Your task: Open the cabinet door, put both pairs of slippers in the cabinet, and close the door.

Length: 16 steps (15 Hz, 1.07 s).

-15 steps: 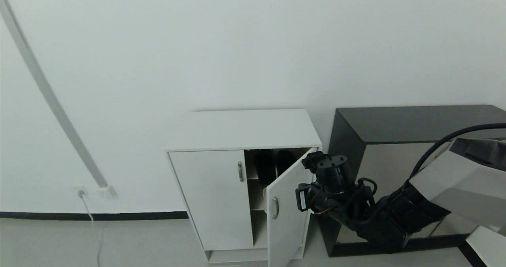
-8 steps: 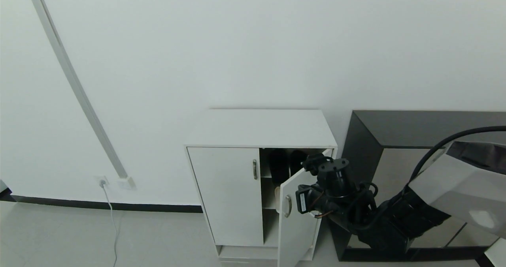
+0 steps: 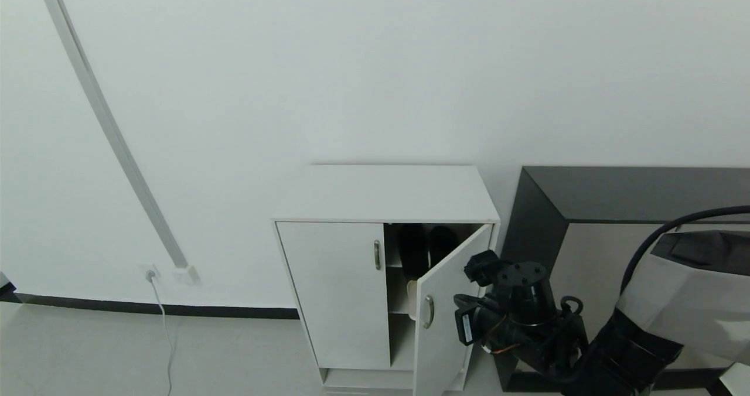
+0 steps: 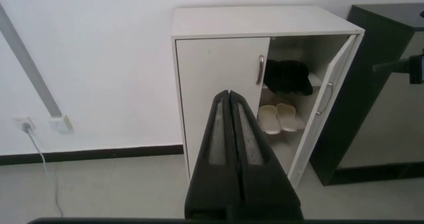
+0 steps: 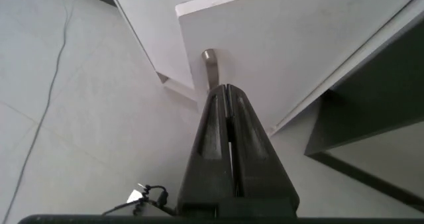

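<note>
Door handle (image 5: 209, 68) sits just beyond right pincer (image 5: 227, 87).

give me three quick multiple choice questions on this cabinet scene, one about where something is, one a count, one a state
1. Where are the black slippers relative to the cabinet?
A. on the floor in front of it
B. on its top
C. on a shelf inside, above the pale slippers

2. How many pairs of slippers are inside the cabinet?
A. two
B. one
C. three

3. How is the right door?
A. shut
B. partly open
C. taken off

Answers: C, the left wrist view shows them on the upper shelf with the pale pair one shelf lower; A, one black pair and one pale pair sit inside; B, it stands ajar while the left door is shut.
</note>
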### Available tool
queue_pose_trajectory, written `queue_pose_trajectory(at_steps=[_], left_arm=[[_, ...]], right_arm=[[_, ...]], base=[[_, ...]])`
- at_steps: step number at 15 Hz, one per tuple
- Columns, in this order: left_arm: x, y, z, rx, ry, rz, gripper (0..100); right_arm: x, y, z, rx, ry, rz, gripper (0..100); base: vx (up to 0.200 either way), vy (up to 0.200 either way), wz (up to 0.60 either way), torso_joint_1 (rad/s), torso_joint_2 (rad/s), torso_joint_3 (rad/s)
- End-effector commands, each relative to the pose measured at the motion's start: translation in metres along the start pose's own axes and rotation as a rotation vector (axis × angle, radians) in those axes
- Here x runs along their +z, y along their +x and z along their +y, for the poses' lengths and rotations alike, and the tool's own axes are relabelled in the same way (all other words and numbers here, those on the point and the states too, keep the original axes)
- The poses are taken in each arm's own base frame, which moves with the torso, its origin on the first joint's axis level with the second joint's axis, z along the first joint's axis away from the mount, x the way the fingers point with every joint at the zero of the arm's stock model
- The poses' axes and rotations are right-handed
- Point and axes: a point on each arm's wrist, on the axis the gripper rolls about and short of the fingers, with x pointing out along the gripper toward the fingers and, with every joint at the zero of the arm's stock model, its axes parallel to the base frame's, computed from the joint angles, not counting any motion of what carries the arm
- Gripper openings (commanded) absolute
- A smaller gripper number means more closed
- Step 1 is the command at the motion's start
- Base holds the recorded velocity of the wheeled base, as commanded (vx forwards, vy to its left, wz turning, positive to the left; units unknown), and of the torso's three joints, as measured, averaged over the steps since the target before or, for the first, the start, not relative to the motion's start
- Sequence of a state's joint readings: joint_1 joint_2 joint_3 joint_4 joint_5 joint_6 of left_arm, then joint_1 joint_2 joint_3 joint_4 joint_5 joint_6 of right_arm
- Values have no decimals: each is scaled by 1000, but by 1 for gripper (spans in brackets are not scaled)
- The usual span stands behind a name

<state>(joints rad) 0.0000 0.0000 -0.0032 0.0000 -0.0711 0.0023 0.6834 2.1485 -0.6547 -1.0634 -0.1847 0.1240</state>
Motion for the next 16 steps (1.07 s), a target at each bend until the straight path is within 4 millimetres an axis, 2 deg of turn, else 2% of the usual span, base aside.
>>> queue_pose_trajectory(at_steps=[1, 4, 8, 16], left_arm=[[0, 0, 0, -1, 1, 2, 0], [0, 0, 0, 0, -1, 2, 0], [0, 0, 0, 0, 1, 2, 0], [0, 0, 0, 0, 1, 3, 0]], right_arm=[[-8, -2, -1, -2, -7, 28, 0], [-12, -2, -1, -2, -10, 41, 0], [-18, 5, 0, -4, -12, 52, 0], [-17, 44, 1, -13, 2, 12, 0]], base=[[200, 0, 0, 2, -7, -2], [200, 0, 0, 15, 4, -2], [0, 0, 0, 0, 0, 0], [0, 0, 0, 0, 0, 0]])
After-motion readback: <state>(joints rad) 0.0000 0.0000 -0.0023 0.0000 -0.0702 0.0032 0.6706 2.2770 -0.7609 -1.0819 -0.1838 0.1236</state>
